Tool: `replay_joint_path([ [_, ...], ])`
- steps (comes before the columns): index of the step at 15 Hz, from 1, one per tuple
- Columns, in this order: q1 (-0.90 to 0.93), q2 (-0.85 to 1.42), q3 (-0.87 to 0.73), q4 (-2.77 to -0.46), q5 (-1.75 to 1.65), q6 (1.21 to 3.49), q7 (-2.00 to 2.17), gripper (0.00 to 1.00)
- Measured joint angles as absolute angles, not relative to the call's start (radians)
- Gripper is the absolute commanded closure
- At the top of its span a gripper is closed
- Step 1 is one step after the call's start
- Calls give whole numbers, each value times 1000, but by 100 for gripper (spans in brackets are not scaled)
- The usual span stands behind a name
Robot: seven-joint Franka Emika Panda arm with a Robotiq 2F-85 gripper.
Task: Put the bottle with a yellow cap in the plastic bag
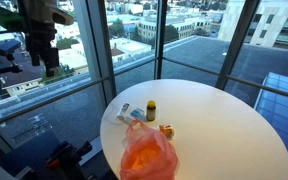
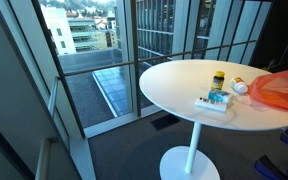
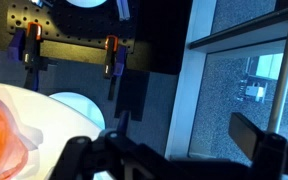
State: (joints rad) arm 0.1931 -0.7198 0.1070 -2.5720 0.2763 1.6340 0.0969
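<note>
Approach step, with the bottle with a yellow cap (image 1: 151,109) not yet grasped.

In an exterior view the tool (image 1: 46,63) is held high and well apart from the round tabletop (image 1: 234,130), off beside the window glazing. In the wrist view its fingers are seen spread apart, with nothing between them. The bottle is stood upright on the tabletop, near a white box (image 1: 126,112), with the orange plastic bag (image 1: 147,152) slumped close by at the tabletop's edge. Whether the bag's mouth is open cannot be told. Next, the tool is judged to need carrying across and lowering over the bottle, fingers set either side of its body below the cap, so that the box is not knocked.
</note>
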Motion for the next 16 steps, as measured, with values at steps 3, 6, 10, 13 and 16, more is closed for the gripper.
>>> replay_joint_path([
  [3, 193, -720, 107, -2572, 276, 1634, 97, 0],
  [6, 192, -719, 108, -2572, 276, 1634, 96, 0],
  [10, 154, -713, 109, -2559, 258, 1638, 96, 0],
  [13, 101, -685, 109, -2524, 218, 1649, 97, 0],
  [16, 49, -625, 108, -2471, 169, 1676, 99, 0],
])
